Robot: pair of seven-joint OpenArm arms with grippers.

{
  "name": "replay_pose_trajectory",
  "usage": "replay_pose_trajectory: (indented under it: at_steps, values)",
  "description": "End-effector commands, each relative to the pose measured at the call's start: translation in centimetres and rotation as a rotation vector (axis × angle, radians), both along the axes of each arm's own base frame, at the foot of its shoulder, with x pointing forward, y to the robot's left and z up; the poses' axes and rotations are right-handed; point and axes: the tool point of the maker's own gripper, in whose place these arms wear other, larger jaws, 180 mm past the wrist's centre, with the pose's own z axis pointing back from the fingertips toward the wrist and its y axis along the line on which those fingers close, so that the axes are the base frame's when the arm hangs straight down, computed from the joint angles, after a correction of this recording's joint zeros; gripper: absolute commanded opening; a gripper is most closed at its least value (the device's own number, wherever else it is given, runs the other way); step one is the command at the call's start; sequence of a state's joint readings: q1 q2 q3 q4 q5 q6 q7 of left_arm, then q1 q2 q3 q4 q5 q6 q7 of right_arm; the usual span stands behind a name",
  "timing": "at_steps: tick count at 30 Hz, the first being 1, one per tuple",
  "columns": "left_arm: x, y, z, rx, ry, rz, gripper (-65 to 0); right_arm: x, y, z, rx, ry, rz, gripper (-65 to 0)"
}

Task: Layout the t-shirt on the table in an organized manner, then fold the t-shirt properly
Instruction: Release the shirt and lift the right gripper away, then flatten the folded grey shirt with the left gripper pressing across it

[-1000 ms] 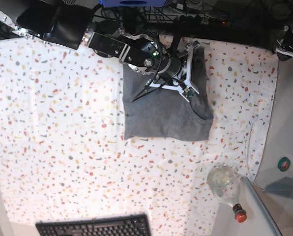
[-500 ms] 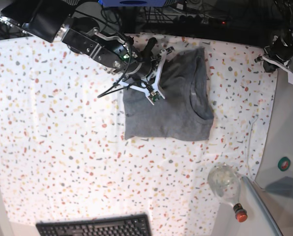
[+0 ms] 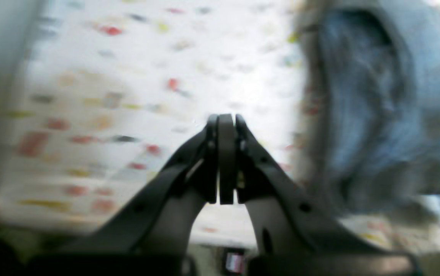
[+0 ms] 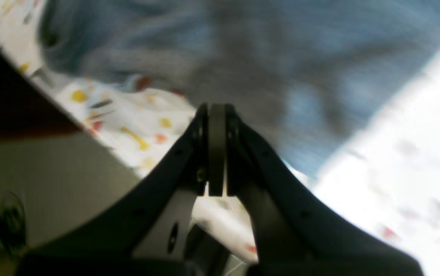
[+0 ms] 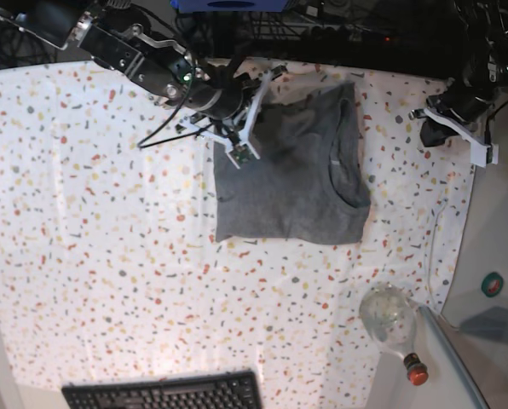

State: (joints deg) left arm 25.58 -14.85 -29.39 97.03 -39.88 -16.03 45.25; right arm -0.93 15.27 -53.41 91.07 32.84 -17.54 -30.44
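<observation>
The grey t-shirt (image 5: 297, 183) lies folded into a rough rectangle on the speckled table (image 5: 101, 221), collar towards the right. My right gripper (image 5: 252, 115) hovers over the shirt's far-left corner; in the right wrist view the right gripper (image 4: 216, 109) is shut with nothing in it, and the t-shirt (image 4: 266, 61) lies blurred just beyond. My left gripper (image 5: 433, 128) sits near the table's far-right edge, apart from the shirt. Seen from the left wrist, the left gripper (image 3: 226, 119) has its fingers together and holds nothing, with the t-shirt (image 3: 377, 115) off to the right.
A clear glass bottle (image 5: 389, 317) with a red cap lies at the table's front right. A black keyboard (image 5: 164, 393) sits at the front edge. A plain grey side surface (image 5: 501, 221) with a small green roll (image 5: 493, 284) borders the right.
My right arm has drawn back leftwards across the shirt to its far-left corner. My left arm has come down and leftwards into view over the table's right edge.
</observation>
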Motion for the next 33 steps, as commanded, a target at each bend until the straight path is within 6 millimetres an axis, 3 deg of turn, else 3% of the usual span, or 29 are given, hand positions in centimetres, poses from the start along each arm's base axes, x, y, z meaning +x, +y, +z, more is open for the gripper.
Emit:
replay_pose_trajectory:
  at_steps: [1, 3, 5, 7, 13, 20, 21, 22, 25, 27, 33]
  values:
    - [1.8, -0.2, 1.9, -0.018, -0.079, -0.004, -41.5, 1.7, -0.6, 1.2, 0.02, -0.046, -0.033, -65.0]
    - [2.3, -1.4, 2.0, -0.095, -0.084, -0.01, -16.6, 2.2, -2.3, 1.1, 0.006, -0.049, -0.069, -65.0]
    - [3.2, -3.7, 1.8, -0.163, -0.092, -0.046, 0.0, 2.2, -2.8, 1.1, 0.001, -0.049, -0.078, -65.0]
    - [4.0, -5.3, 1.2, -0.191, -0.086, -0.081, 0.0, 1.9, -3.9, 0.5, -0.029, -0.044, -0.072, -65.0]
    - [5.6, -8.6, -2.5, -0.27, -0.023, -0.118, 0.0, 1.0, -4.6, -0.1, -0.041, -0.027, -0.076, -65.0]
    - [7.0, -10.4, -5.5, -0.309, 0.031, -0.128, 0.0, 1.0, -5.4, -0.3, -0.057, -0.027, -0.076, -65.0]
    - [7.1, -11.1, -5.7, -0.312, 0.039, -0.147, -1.6, 1.0, -5.5, -0.3, -0.059, -0.028, -0.077, -65.0]
    - [7.2, -11.7, -5.8, -0.312, 0.043, -0.169, -10.0, 1.1, -5.6, -0.3, -0.058, -0.03, -0.08, -65.0]
    - [7.2, -12.3, -5.7, -0.307, 0.047, -0.197, -42.9, 1.7, -7.6, -0.4, -0.068, -0.029, -0.156, -65.0]
    - [8.6, -11.8, -5.0, -0.283, 0.031, -0.217, -65.0, 2.8, -9.7, 0.2, -0.058, -0.061, -0.248, -65.0]
    - [12.1, -11.3, -3.0, -0.007, 0.127, -0.522, -65.0, 5.6, -18.6, 1.6, -0.088, -0.175, -0.545, -65.0]
